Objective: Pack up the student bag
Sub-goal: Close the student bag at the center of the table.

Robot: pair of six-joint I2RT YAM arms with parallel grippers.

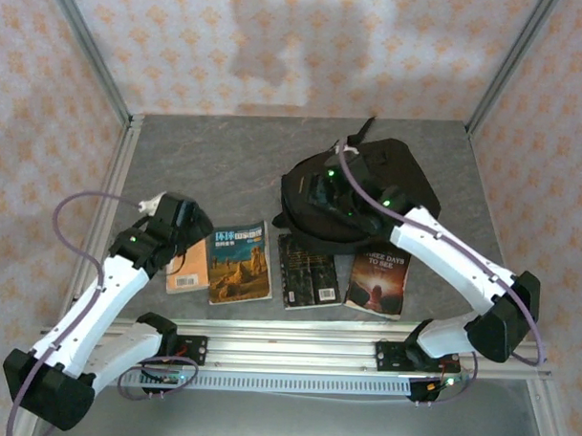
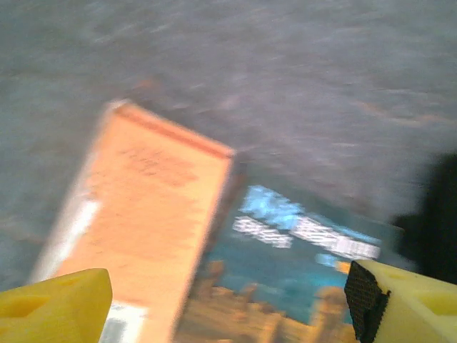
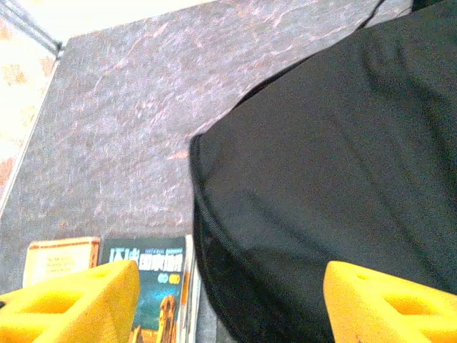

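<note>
Top external view: we see the student bag (image 1: 407,169) lying on the grey table (image 1: 207,158), in its right half and nearer the far edge. The right gripper (image 1: 326,195) hangs over the bag's left part. Four books lie in a row along the near edge: an orange book (image 1: 186,272), a teal magazine (image 1: 240,264), a dark book (image 1: 306,271) and a black book with a reddish cover picture (image 1: 378,278). The left gripper (image 1: 185,229) is over the orange book's far end.

Left wrist view, blurred: we see its yellow fingers (image 2: 57,307) spread wide with nothing between them, above the orange book and teal magazine.

Right wrist view: its fingers (image 3: 71,304) also stand wide apart, gripping nothing, above the bag's black fabric.
</note>
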